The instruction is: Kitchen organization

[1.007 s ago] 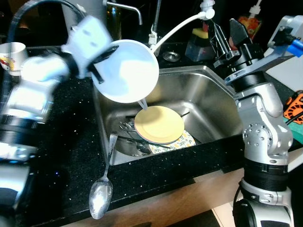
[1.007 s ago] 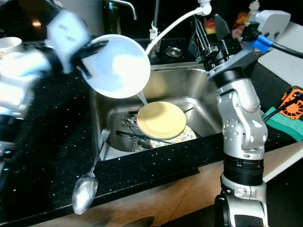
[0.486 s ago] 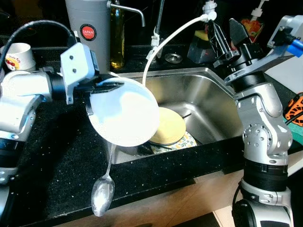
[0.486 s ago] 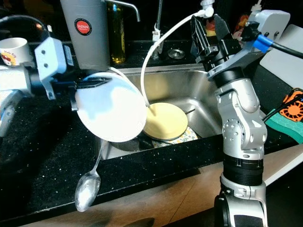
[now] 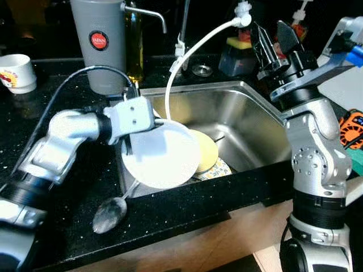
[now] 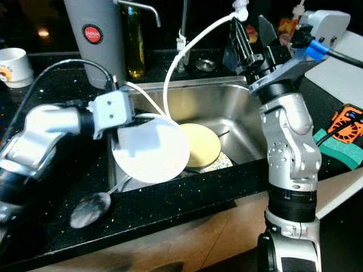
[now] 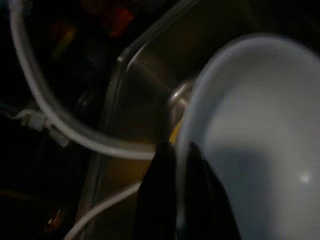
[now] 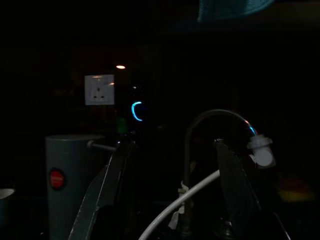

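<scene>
My left gripper is shut on the rim of a white plate, holding it tilted over the front left corner of the steel sink. In the left wrist view the plate's rim runs between the black fingers. A yellow plate lies in the sink on a patterned plate, partly hidden by the white one. My right gripper is raised above the sink's back right corner, open and holding nothing.
A large spoon lies on the black counter just left of the sink's front. A white hose arcs over the basin. A grey canister, an oil bottle and a cup stand at the back left. A green sponge lies on the right.
My left arm has brought the white plate down from above the sink to its front left corner, now covering part of the yellow plate. The right arm has stayed put.
</scene>
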Controlling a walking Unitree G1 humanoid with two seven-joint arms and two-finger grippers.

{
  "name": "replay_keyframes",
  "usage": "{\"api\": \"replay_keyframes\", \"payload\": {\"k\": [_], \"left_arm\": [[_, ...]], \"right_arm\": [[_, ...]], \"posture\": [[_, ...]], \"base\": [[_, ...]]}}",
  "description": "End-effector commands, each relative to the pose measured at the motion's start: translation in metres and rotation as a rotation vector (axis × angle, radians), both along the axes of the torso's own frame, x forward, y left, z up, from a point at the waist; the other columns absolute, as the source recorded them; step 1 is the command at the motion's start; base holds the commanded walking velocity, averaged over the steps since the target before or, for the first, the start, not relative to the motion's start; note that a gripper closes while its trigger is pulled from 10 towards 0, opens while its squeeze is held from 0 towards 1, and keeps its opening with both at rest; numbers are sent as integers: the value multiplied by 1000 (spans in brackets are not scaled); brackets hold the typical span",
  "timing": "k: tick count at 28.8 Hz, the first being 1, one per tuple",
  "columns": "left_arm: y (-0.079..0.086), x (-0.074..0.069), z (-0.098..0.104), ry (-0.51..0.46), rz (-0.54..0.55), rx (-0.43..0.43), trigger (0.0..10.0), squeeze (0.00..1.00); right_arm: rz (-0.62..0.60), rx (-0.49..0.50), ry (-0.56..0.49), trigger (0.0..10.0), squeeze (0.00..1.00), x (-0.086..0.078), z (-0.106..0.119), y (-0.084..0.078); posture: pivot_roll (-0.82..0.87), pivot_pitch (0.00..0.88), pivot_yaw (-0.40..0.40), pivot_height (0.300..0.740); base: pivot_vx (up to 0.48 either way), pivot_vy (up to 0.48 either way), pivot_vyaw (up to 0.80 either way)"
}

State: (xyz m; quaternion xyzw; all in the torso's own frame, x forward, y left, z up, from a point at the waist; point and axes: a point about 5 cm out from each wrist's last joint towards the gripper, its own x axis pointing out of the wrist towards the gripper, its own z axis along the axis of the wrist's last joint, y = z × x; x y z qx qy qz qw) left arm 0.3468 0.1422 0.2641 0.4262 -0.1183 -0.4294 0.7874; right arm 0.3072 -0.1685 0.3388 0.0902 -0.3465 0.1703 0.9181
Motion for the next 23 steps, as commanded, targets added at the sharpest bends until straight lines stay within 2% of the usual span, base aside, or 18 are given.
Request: {"api": "replay_keyframes", "payload": {"k": [1,2,3,4,6,7,8,9,11,17,19,20,21,22,23], "left_arm": [[10,19,18,-156,212,-37,10000,71],[14,25,26,-211,287,-64,10000,63],[14,25,26,-211,287,-64,10000,63],[17,28,31,-245,332,-82,10000,75],[27,34,52,-355,442,-171,10000,67],[27,34,52,-355,442,-171,10000,67],[32,35,64,-413,482,-230,10000,78],[32,35,64,-413,482,-230,10000,78],[43,34,84,-499,556,-331,10000,59],[56,34,100,-575,630,-407,10000,39],[59,38,99,-493,640,-510,10000,35],[59,38,99,-493,640,-510,10000,35],[57,40,94,-428,628,-565,10000,24],[57,40,94,-428,628,-565,10000,24],[53,45,83,-267,612,-697,10000,16]], "right_arm": [[8,1,-10,10000,0,-2,3,1],[9,1,-10,10000,0,-1,3,2],[9,1,-10,10000,0,-1,3,2],[9,1,-10,10000,0,-2,3,2],[10,0,-10,10000,0,-2,3,2],[10,0,-10,10000,0,-2,3,2],[9,0,-10,10000,0,-2,3,2],[9,0,-10,10000,0,-2,3,2],[8,0,-8,10000,0,-2,3,2],[7,1,-7,10000,0,-2,2,2],[6,2,-7,10000,0,-2,2,1],[6,2,-7,10000,0,-2,2,1],[5,3,-8,10000,0,-2,2,1],[5,3,-8,10000,0,-2,2,1],[1,1,-9,10000,0,-2,2,1]], "posture": [[52,0,-107,740],[52,0,-107,740],[52,0,-107,740],[52,0,-107,740],[49,3,-108,740],[49,3,-108,740],[48,4,-107,740],[48,4,-107,740],[49,6,-106,740],[49,6,-106,740],[49,6,-106,740],[49,6,-106,740],[49,6,-106,740],[49,6,-106,740],[49,6,-106,740]], "base": [[0,0,0],[0,0,0],[0,0,0],[0,0,0],[0,0,0],[0,0,0],[0,0,0],[0,0,0],[0,0,0],[0,0,0],[0,0,0],[0,0,0],[0,0,0],[0,0,0],[0,0,0]]}}
